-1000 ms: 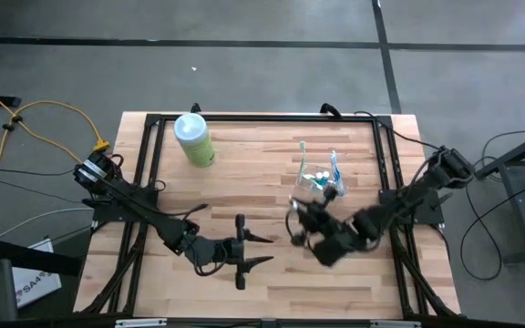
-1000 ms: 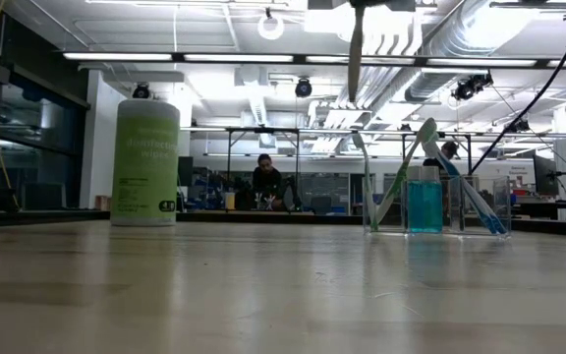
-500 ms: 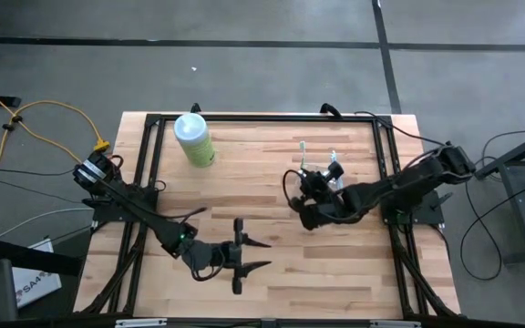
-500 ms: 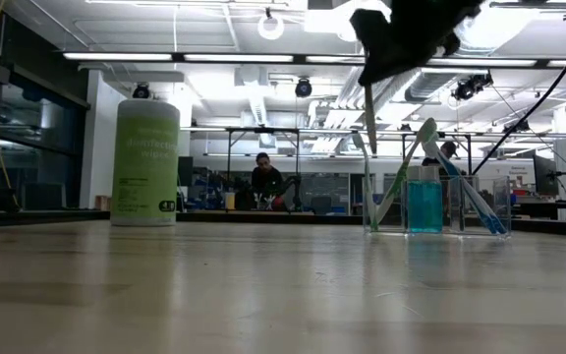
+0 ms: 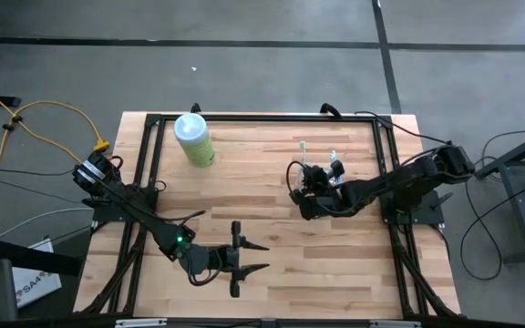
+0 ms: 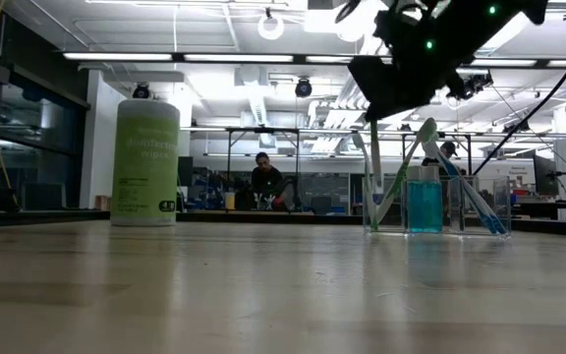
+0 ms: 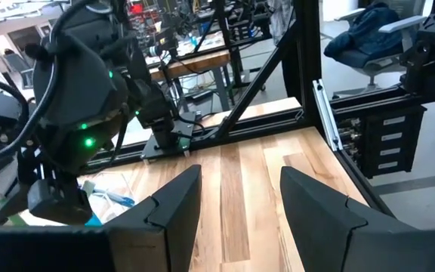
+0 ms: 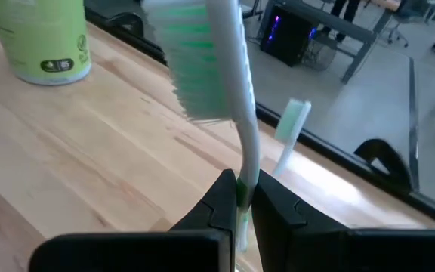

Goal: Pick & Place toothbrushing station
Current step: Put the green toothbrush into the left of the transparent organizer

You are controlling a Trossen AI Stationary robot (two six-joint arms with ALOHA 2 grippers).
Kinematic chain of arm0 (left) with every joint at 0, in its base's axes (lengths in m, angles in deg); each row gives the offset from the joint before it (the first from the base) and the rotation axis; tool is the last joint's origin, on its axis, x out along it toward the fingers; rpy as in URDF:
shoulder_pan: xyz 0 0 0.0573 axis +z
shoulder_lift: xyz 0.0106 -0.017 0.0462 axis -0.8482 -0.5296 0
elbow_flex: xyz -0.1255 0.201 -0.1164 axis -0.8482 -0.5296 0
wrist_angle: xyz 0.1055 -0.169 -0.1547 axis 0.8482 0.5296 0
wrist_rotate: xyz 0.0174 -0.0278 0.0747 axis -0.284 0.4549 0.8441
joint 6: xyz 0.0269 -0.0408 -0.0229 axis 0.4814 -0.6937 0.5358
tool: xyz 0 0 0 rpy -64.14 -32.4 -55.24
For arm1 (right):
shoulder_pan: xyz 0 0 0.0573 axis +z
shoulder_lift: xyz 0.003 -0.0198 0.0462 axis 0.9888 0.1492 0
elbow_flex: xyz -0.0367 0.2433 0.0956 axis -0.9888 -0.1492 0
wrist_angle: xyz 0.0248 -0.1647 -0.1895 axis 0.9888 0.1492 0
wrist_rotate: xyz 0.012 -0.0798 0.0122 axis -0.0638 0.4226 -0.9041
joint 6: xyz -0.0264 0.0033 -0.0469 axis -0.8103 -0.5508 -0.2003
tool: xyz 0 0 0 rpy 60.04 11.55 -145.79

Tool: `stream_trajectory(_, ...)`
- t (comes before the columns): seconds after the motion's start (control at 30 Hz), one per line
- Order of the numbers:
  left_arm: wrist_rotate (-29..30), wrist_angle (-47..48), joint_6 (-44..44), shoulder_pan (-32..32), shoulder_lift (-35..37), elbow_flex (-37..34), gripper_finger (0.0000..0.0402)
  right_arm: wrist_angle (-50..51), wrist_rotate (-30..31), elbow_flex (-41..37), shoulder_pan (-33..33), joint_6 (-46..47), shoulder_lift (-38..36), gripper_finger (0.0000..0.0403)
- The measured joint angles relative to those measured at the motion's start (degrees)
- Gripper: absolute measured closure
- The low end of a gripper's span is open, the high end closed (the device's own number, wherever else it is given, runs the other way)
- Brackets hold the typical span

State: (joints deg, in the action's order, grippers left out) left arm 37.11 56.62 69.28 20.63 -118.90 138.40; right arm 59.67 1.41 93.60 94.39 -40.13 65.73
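The clear plastic holder [image 5: 328, 179] stands on its base at the table's right far part. In the low view [image 6: 465, 211] it holds a blue bottle and leaning toothbrushes. My right gripper [image 5: 303, 185] hangs just left of it, shut on a white-and-green toothbrush [image 8: 202, 60]. In the low view this brush [image 6: 373, 167] hangs nearly upright below the gripper [image 6: 401, 84], its lower end at the holder's left end. Whether it is inside, I cannot tell. My left gripper [image 5: 259, 258] is open and empty near the table's front middle. My right gripper pinches the toothbrush's thin handle [image 8: 245, 172] between its two fingers [image 8: 221, 198]. The brush runs along the fingers and sticks out past their tips, its handle end [image 8: 191, 72] foremost. The gripper comes from the side, and the brush hangs clear of the table.
A pale-green bottle with a white cap [image 5: 194, 139] stands at the table's far left and also shows in the low view [image 6: 146, 162]. A black frame [image 5: 262, 117] runs round the table. Bare wood lies between the arms [image 5: 262, 200]. A person sits far off in the room [image 6: 266, 182].
My right gripper has carried the toothbrush from the table's middle toward the far edge, up to the holder's left end. It has then come down, so the brush's lower end now reaches down beside the holder. My left gripper has drifted slightly toward the near edge.
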Motion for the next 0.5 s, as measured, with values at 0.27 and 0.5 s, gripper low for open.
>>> stream_trajectory(0.27,0.07,0.04,0.00,0.00,0.00,0.00,0.0225,-7.14,-3.56,-5.00,-1.66,1.26,0.00,0.0387)
stream_trajectory(0.5,0.08,0.04,0.00,0.02,0.00,0.00,0.0225,-11.55,-7.02,-8.20,-5.04,1.18,0.00,0.0387)
